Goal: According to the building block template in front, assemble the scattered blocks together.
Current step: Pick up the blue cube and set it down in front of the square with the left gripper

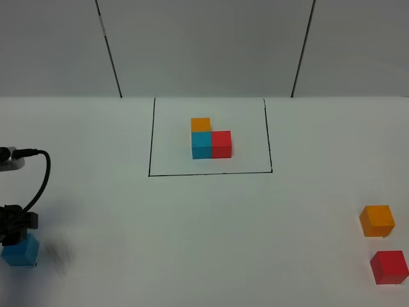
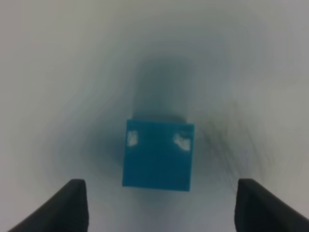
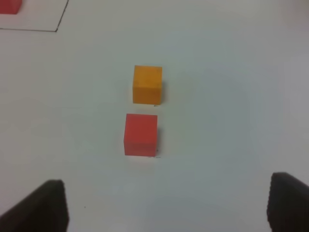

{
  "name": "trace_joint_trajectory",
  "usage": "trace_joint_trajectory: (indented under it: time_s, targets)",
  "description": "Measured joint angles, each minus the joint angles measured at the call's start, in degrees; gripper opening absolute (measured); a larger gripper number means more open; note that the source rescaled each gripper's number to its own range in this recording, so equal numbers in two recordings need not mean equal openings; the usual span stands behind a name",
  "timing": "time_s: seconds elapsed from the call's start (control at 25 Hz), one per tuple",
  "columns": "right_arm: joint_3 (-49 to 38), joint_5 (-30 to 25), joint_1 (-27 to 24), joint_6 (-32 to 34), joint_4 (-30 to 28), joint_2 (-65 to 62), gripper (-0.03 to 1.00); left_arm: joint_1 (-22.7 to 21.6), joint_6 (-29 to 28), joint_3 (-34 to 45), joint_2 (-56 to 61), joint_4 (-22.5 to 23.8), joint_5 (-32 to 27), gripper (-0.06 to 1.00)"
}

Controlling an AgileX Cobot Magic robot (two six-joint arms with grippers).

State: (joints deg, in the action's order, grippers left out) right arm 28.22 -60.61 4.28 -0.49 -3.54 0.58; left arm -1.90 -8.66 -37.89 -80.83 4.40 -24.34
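So, exterior high: the building block template [image 1: 211, 142] sits inside its black outline [image 1: 151, 137] at the back of the table [image 1: 204, 236]. Cyan-blue cube [image 1: 20, 251] far left; orange cube [image 1: 377, 220] and red cube [image 1: 389, 267] far right, near each other but apart. None joined.

Left wrist: left gripper [image 2: 161, 188] partly open, a finger either side of the cyan-blue cube, not touching it, holding nothing (picture blurred).

Right wrist: right gripper [image 3: 166, 183] spread wide, empty; orange and red cubes ahead, well clear of it.

Judgement: nothing assembled yet. First grasp looks lined up; all three placements remain.
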Motion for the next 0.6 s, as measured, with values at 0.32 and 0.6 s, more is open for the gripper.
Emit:
trace_joint_trajectory:
  time_s: [0.32,0.6]
  targets:
    - [0.0,0.0,0.0,0.0,0.0,0.0,0.77,0.0,-0.72,-0.31,-8.47,0.0,2.47,0.51]
    - [0.0,0.0,0.0,0.0,0.0,0.0,0.77,0.0,-0.72,-3.0,-12.71,-0.05,2.96,0.51]
